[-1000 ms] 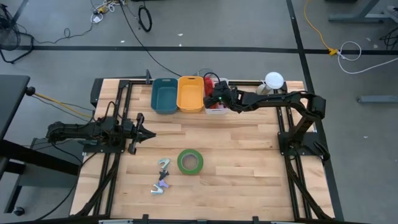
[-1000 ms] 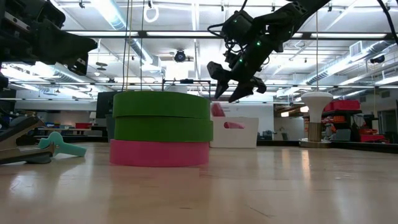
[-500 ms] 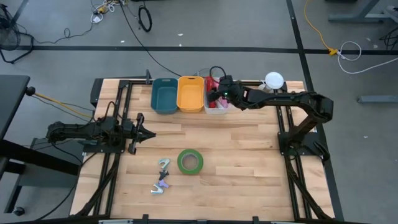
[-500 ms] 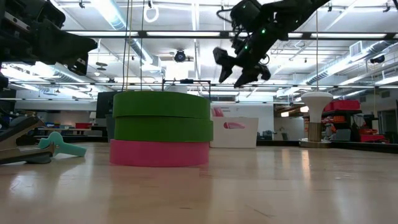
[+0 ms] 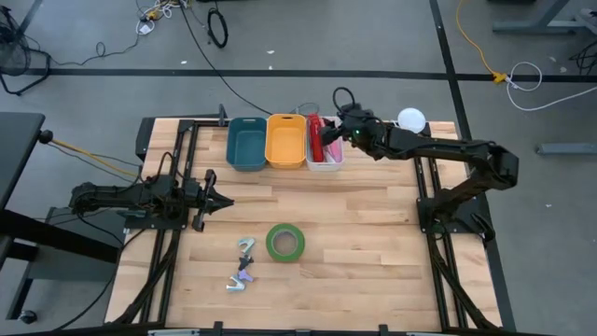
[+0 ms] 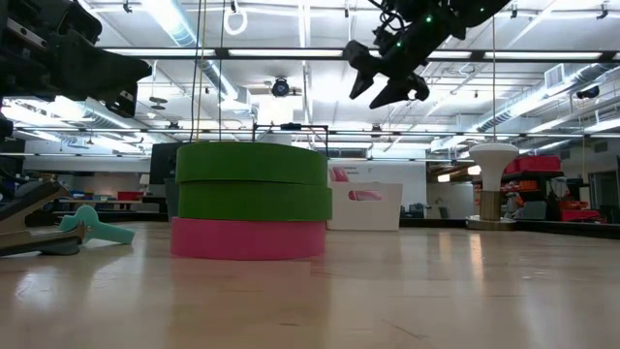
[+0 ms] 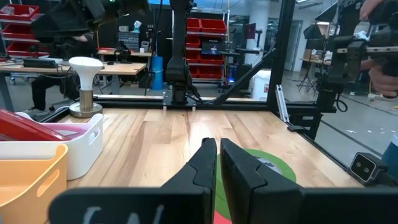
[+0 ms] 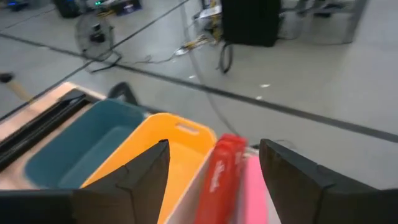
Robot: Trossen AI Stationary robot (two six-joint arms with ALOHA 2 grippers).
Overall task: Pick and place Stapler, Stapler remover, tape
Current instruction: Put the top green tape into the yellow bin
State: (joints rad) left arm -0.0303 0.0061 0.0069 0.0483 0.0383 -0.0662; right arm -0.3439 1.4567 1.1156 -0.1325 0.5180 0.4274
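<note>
Hovering right gripper (image 5: 338, 122) above bins (image 5: 284, 143)

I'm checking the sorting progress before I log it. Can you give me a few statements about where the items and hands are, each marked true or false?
1. The red stapler lies in the white bin. True.
2. The green tape sits in the orange bin. False: it lies on the table, and the orange bin looks empty.
3. The right hand is open, above the white bin. True.
4. The left hand grips the tape. False: it is shut on nothing, apart from the tape.
5. The stapler remover is in the teal bin. False: it lies on the table beside the tape.
</note>
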